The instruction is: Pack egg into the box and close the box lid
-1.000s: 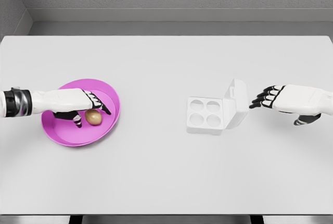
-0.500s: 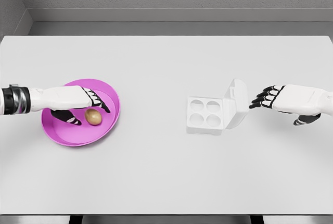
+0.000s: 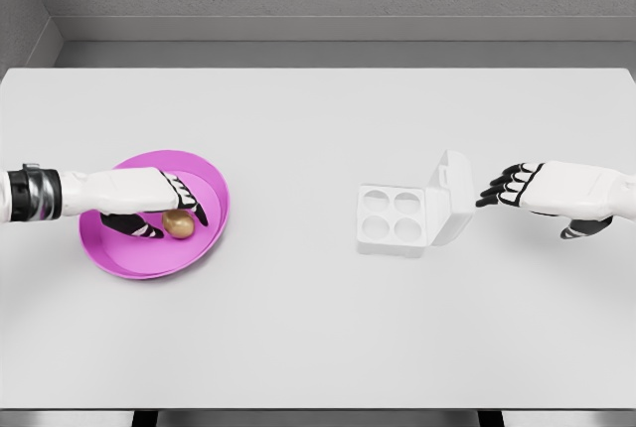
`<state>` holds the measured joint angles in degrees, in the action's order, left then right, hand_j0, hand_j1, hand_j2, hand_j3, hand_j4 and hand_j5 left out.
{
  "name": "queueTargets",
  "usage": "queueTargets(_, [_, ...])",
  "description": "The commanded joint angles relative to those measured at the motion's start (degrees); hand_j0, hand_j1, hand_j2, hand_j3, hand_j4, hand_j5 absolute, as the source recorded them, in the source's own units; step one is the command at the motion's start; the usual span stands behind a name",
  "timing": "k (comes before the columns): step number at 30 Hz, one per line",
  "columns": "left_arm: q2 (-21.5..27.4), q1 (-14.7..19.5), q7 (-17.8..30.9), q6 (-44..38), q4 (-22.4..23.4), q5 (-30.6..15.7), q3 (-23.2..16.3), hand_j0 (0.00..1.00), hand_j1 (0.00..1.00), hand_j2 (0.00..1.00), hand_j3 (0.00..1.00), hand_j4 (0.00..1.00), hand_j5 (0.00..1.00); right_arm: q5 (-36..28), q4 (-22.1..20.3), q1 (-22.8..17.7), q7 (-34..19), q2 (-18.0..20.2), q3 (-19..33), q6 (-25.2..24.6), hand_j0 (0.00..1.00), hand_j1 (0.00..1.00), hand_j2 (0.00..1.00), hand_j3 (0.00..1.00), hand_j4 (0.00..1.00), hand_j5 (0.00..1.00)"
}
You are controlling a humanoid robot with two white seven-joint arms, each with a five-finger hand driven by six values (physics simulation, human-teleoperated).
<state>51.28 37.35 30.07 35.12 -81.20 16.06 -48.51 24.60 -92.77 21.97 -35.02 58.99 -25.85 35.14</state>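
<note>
1. Clearly the step in hand is picking up the small brown oval egg (image 3: 178, 223), which lies in the shallow round magenta plastic bowl (image 3: 204, 244) on the left of the plain white table (image 3: 298, 338).
2. Above that bowl sits the left hand (image 3: 149, 204), its dark-tipped fingers (image 3: 189, 199) arched over the egg and the thumb low on the egg's left; whether they already pinch it I cannot tell, since the egg seems to rest on the bowl floor, so I judge the grasp unfinished.
3. To the right of the table's middle stands the small white four-cup egg box (image 3: 393, 218), all four cups bare, with its hinged white lid (image 3: 452, 184) raised on the right side.
4. Just right of that lid, apart from it, hovers the right hand (image 3: 537, 189), fingers loosely curled and holding nothing.
5. Next, by my reading, the left hand must close firmly yet gently round the egg, lift it over the bowl rim, and carry it rightwards to a cup.
6. Lid closing is not yet begun; the right hand looks well placed to tip it leftwards.
</note>
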Motion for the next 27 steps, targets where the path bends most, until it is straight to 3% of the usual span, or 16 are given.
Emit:
queueTargets(1, [0.04, 0.0, -0.01, -0.12, -0.02, -0.33, 0.0, 0.72, 0.72, 0.72, 0.72, 0.72, 0.72, -0.26, -0.04, 0.0, 0.02, 0.08, 0.01, -0.14, 1.0, 1.0, 1.0, 1.0, 1.0, 1.0])
queueTargets(7, [0.04, 0.0, -0.01, -0.12, -0.1, -0.33, -0.53, 0.67, 0.67, 0.67, 0.67, 0.67, 0.67, -0.26, -0.04, 0.0, 0.02, 0.08, 0.01, -0.14, 1.0, 1.0, 1.0, 1.0, 1.0, 1.0])
queueTargets(19, [-0.04, 0.09, -0.01, -0.12, -0.1, -0.33, -1.32, 0.67, 0.67, 0.67, 0.67, 0.67, 0.67, -0.26, -0.04, 0.0, 0.02, -0.01, -0.08, -0.14, 1.0, 1.0, 1.0, 1.0, 1.0, 1.0])
queueTargets(27, [-0.31, 0.0, 1.22, -0.12, -0.1, -0.33, -1.41, 0.48, 0.48, 0.48, 0.48, 0.48, 0.48, -0.26, -0.04, 0.0, 0.02, -0.01, -0.43, -0.14, 1.0, 1.0, 1.0, 1.0, 1.0, 1.0])
